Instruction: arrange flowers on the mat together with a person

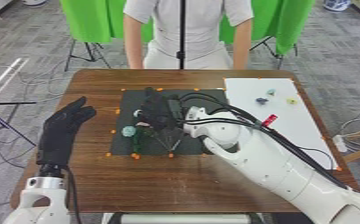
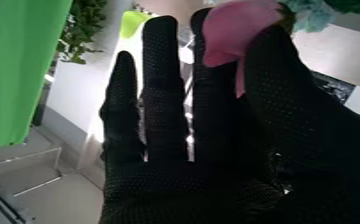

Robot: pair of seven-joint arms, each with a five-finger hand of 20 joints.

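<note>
I have the pink flower (image 2: pixel 234 32) pinched in my right hand (image 1: pixel 161 112), between the thumb and a finger; my other fingers stand straight. This hand is above the dark mat (image 1: pixel 123 145), in its middle part. At the mat's left part there is a teal flower (image 1: pixel 128 131), with a dark green stem (image 1: pixel 137 145) close to it; what supports them, I cannot tell. The mat is on the brown wooden table (image 1: pixel 168 185), with orange marks around its border. To the right is a white sheet (image 1: pixel 247 90), and on it are small blue, yellow and teal pieces. Beyond the table I see grey floor and green cloths (image 1: pixel 86 20). My left hand (image 1: pixel 63 130) is over the table's left side, its fingers relaxed, apart from the mat. Between the mat and the near edge is a wide band of wood.
</note>
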